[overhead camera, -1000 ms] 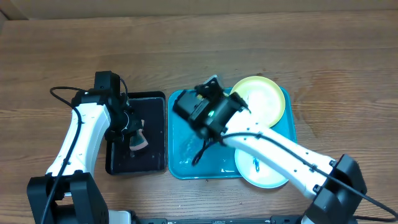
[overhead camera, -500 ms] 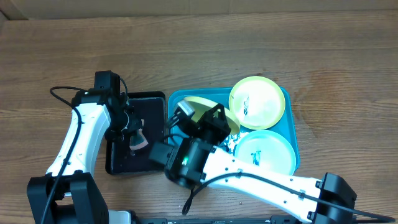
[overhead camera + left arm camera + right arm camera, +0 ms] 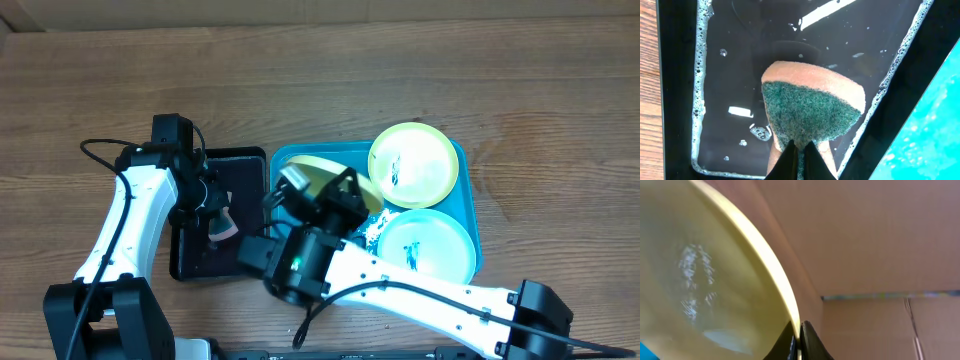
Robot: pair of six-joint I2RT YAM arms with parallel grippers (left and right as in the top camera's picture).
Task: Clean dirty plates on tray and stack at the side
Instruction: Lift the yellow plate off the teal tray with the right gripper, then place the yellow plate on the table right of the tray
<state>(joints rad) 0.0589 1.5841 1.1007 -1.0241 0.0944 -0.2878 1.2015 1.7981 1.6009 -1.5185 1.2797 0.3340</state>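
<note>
Lifting noted: right gripper [image 3: 799,339], pinching yellow plate [image 3: 325,172] by rim, has raised it off tray [image 3: 473,195]; left gripper [image 3: 799,156] clamps sponge [image 3: 812,107]; releasing plate likely next.

The tray [image 3: 466,198] is bright teal with a wet sheen. At its far-right corner, the yellow-green plate [image 3: 413,165] has a whitish centre with dark smears. At near-right, the light blue plate [image 3: 428,245] is dark-flecked. At far-left, the third plate [image 3: 320,168] is pale yellow-green. Left of the tray sits a black tray [image 3: 245,170] and a sponge [image 3: 812,107], dark green over peach.
</note>
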